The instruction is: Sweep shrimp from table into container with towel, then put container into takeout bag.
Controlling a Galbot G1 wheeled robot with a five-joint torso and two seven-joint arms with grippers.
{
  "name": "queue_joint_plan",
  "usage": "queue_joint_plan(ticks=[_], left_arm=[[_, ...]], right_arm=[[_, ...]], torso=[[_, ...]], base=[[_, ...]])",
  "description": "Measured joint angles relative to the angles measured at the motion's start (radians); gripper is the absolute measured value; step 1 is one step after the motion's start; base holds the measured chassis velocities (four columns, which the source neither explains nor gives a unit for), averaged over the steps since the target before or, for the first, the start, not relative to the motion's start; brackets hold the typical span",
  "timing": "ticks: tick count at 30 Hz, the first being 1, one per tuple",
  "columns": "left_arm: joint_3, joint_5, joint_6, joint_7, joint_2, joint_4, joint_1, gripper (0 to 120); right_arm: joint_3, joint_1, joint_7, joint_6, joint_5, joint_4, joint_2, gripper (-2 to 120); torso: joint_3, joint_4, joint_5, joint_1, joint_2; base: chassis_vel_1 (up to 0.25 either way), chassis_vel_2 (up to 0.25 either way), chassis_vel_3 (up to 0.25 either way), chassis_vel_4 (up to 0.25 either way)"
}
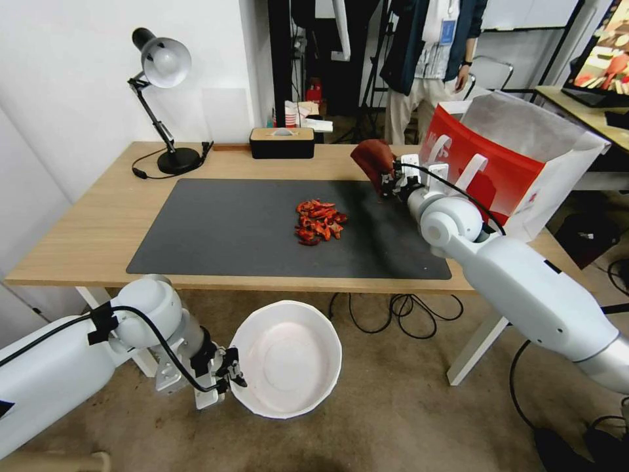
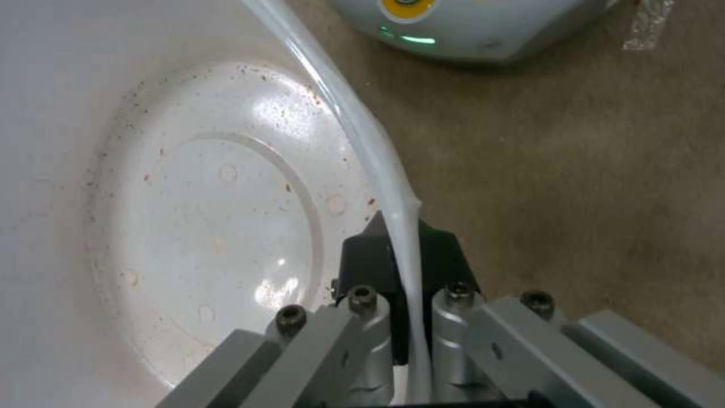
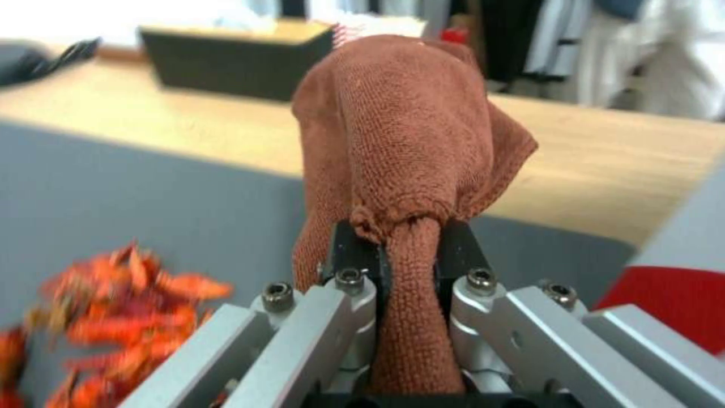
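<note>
Wooden worktop (image 1: 98, 223) carries a grey mat with the shrimp (image 1: 319, 221) heaped mid-mat. Left gripper (image 1: 230, 377) fingers pinch the empty container (image 1: 288, 359) rim below the front edge. Right gripper (image 1: 388, 185) fingers clench the towel (image 1: 372, 159) above the mat's far side, beside the open takeout bag (image 1: 508, 164).

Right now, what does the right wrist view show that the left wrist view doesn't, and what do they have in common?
Only the right wrist view: the right claw shut on the bunched towel, held above the dark mat, the shrimp piled beside it, the wooden table and a red corner of the takeout bag.
Only the left wrist view: the left claw pinching the rim of the empty white container, with brown floor beyond.
Shared: each looks along its own claw, shut on something.
</note>
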Motion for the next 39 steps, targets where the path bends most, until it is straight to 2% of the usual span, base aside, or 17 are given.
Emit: queue_joint_plan(ticks=[2,6,13,19,25,27,28,31,39], left_arm=[[0.008,0.008,-0.002,-0.005,-0.018,0.013,-0.003,0],[0.032,0.013,-0.005,-0.017,-0.048,0.038,-0.032,0],[0.062,0.015,-0.02,-0.025,-0.093,0.093,-0.062,0],[0.079,0.02,-0.031,-0.027,-0.114,0.124,-0.064,0],[0.118,0.023,-0.042,-0.027,-0.152,0.177,-0.094,0],[0.14,0.02,-0.048,-0.027,-0.173,0.225,-0.12,0],[0.14,0.02,-0.048,-0.027,-0.173,0.225,-0.12,0],[0.175,0.011,-0.059,-0.028,-0.214,0.311,-0.186,0],[0.216,0.01,-0.07,-0.03,-0.257,0.371,-0.236,0]], right_arm=[[-0.037,0.021,-0.08,0.008,-0.026,-0.039,-0.009,5],[-0.098,0.053,-0.159,0.017,-0.057,-0.081,-0.014,5],[-0.175,0.098,-0.25,0.029,-0.063,-0.137,-0.016,5],[-0.217,0.134,-0.259,0.029,-0.054,-0.166,-0.002,5],[-0.277,0.19,-0.255,0.03,-0.039,-0.19,0.028,5],[-0.294,0.209,-0.254,0.029,-0.034,-0.199,0.039,5],[-0.294,0.209,-0.254,0.029,-0.034,-0.199,0.039,5],[-0.302,0.214,-0.253,0.026,-0.03,-0.201,0.041,5],[-0.303,0.188,-0.292,0.027,-0.03,-0.193,0.025,5]], torso=[[0.0,-0.0002,-0.0002,0.0,0.0],[0.0,-0.0002,0.0,0.0,0.0],[0.0,-0.0003,-0.0001,0.0,0.0],[0.0,0.0,-0.0002,0.0,0.0],[0.0,0.0,-0.0003,0.0,0.0],[0.0,0.0002,-0.0003,0.0,0.0],[0.0,0.0002,-0.0003,0.0,0.0],[0.0,-0.0002,-0.0001,0.0,0.0],[0.0,-0.0004,0.0,0.0,0.0]], base=[[0.0,0.0,0.0,0.0],[0.0,0.0,0.0,0.0],[0.0,0.0,0.0,0.0],[0.0,0.0,0.0,0.0],[0.0,0.0,0.0,0.0],[0.0,0.0,0.0,0.0],[0.0,0.0,0.0,0.0],[0.0,0.0,0.0,0.0],[0.0,0.0,0.0,0.0]])
